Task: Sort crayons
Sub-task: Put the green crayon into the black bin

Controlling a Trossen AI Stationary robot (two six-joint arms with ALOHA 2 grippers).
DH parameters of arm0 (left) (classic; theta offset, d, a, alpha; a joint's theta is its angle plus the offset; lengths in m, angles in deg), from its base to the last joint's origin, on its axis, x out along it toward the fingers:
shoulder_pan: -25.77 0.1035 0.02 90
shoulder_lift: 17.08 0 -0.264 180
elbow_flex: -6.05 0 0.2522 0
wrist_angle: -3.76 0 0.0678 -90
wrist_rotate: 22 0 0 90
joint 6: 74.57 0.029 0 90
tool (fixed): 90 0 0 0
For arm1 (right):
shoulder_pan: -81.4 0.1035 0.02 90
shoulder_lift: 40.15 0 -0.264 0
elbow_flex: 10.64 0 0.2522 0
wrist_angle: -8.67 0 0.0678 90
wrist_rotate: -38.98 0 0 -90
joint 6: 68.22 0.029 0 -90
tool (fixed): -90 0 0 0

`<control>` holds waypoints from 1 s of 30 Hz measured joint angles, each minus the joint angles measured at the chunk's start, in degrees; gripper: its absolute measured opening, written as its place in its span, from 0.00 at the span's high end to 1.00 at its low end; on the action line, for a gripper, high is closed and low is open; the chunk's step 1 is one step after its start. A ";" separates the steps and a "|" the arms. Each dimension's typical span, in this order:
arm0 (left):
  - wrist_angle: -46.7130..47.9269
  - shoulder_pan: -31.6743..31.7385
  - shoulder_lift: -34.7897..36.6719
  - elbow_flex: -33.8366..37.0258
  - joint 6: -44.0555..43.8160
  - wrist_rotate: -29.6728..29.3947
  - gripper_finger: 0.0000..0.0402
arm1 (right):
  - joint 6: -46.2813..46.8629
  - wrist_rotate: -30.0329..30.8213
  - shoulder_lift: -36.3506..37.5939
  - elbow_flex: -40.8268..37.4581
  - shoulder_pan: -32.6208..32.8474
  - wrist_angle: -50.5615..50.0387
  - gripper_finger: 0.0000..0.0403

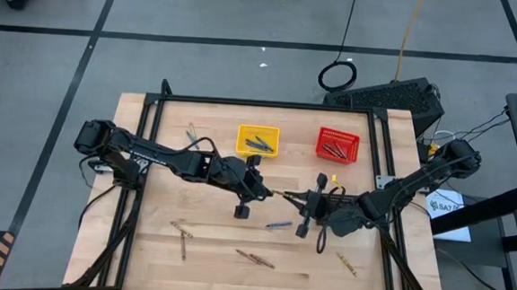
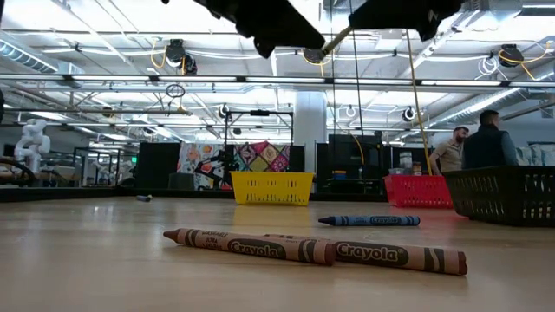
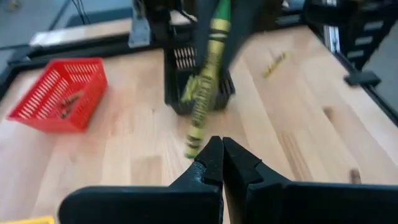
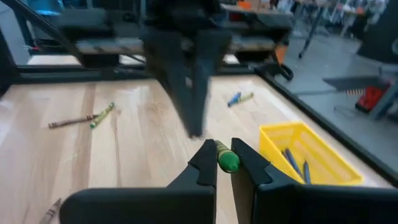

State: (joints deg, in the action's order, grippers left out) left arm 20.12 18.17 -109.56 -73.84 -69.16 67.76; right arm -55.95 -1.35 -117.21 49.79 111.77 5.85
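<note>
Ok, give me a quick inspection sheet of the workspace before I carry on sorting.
Surface: wooden table, bare between the items.
Job's things: loose crayons on the table, among them a blue crayon and brown crayons; yellow basket holds blue-grey ones, red basket brown ones; black basket yellow-green ones.
Clutter: nothing seen.
Grippers: left tool shut, empty; right tool shut on a yellow-green crayon, above mid-table.
Cables: coiled cable on the floor, off the table.
Surroundings: a person and a second person stand beyond the table.
</note>
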 joint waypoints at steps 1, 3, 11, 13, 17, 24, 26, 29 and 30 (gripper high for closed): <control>0.72 0.00 0.00 0.00 0.00 0.01 1.00 | 1.65 0.09 0.01 0.01 -0.02 -1.41 1.00; 2.24 -0.02 0.00 0.00 0.00 0.07 1.00 | 5.21 0.18 0.01 0.01 -0.02 -4.22 1.00; 9.10 0.00 0.00 0.04 0.00 0.05 1.00 | 19.43 -0.11 1.24 0.15 0.09 -15.38 1.00; 11.64 0.00 0.00 0.04 -0.12 0.05 1.00 | 24.03 -0.34 2.23 0.78 0.26 -21.04 1.00; 16.02 -0.02 0.00 0.09 -0.52 0.05 1.00 | 32.86 -1.61 4.15 2.68 1.24 -32.56 1.00; 18.04 -0.18 0.00 0.11 -0.53 0.05 1.00 | 43.05 -11.45 5.46 3.37 2.37 -43.75 1.00; 18.51 -0.20 0.00 0.11 -0.54 0.05 1.00 | 46.61 -15.39 5.43 3.37 2.36 -47.51 1.00; 20.55 -0.20 0.00 0.11 -0.59 0.03 1.00 | 51.15 -19.17 5.42 3.37 2.38 -52.56 1.00; 21.22 -0.20 0.00 0.11 -0.59 0.03 1.00 | 52.07 -20.03 5.40 3.37 2.38 -54.00 0.99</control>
State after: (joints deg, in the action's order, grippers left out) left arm 41.34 17.98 -109.56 -73.73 -69.75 67.79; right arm -3.88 -21.38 -111.80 53.16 114.15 -48.15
